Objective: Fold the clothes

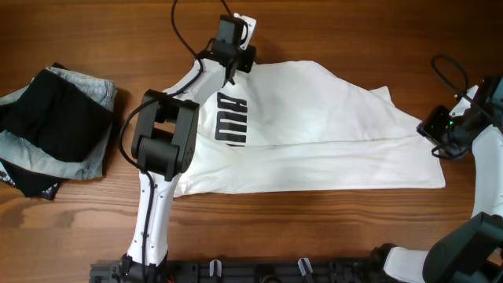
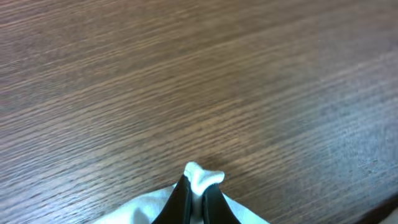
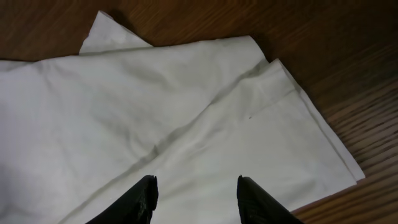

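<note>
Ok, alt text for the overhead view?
A large white shirt with black lettering lies spread on a wooden table, its far edge pinched by the left gripper. The open right gripper is at its right end; folded black and grey garments lie at the left.

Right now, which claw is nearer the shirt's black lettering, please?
Left. The left claw pinches the white shirt beyond the lettering; the right claw, open, is at its opposite end.

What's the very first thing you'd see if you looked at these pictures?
A big white shirt with black letters lies spread across the middle of the table. The left end effector pinches a bit of it at the far edge, while the right end effector hangs open over its right end. A dark and grey pile sits at the left.
</note>
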You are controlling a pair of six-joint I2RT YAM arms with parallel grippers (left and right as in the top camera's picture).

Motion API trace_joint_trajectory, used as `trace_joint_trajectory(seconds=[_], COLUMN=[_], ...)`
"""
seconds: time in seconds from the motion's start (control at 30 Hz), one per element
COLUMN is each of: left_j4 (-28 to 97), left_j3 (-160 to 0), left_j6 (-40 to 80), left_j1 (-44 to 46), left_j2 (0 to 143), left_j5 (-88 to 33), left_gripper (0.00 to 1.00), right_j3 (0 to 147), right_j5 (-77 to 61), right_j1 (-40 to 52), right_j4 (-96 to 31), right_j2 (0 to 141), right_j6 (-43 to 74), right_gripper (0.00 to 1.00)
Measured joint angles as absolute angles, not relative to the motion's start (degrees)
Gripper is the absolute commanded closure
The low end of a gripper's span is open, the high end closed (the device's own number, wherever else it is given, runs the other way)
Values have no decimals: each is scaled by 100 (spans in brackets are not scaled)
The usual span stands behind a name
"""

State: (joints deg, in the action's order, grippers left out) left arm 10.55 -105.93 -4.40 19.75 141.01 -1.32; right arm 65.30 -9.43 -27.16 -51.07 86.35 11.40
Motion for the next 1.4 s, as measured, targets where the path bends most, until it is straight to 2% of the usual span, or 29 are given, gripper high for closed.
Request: trace_joint_trajectory(seconds=[0.23,0.43,0.57,0.63,0.77,0.97,1.4], left_j4=[1767,1984,3081,3994,5476,5636,5636], left_j3=[-10608,-10619,-10737,-10787,-10757,-10748,-10742], left_j6=[825,1485,1614,1632,1664,1667,1667], left_j1=[1610,1168,1192,1251,1393,1428,1428], left_j2=[13382,12460,12084,12053,12095,12121,12121], left_j5=[14,-499,-897,-1015,-1079,-1079,-1079], left_gripper=[96,96,96,96,96,96,96], right_j3=[6530,6530,6525,6530,6532,7048,7478], right_j5=[-1013,-1116,-1157,-1160,-1155,-1153,-436], right_j1=[-2593,-1796,-1483,-1420,-1417,-1402,-851], right_j4=[-4705,-4073,-3389,-2891,-2687,-2620,-1404], right_j2=[8853,9714,9859,9859,9870,10481,11904], right_j6=[967,862,860,860,847,845,1177], right_gripper=[50,49,43,42,41,39,40])
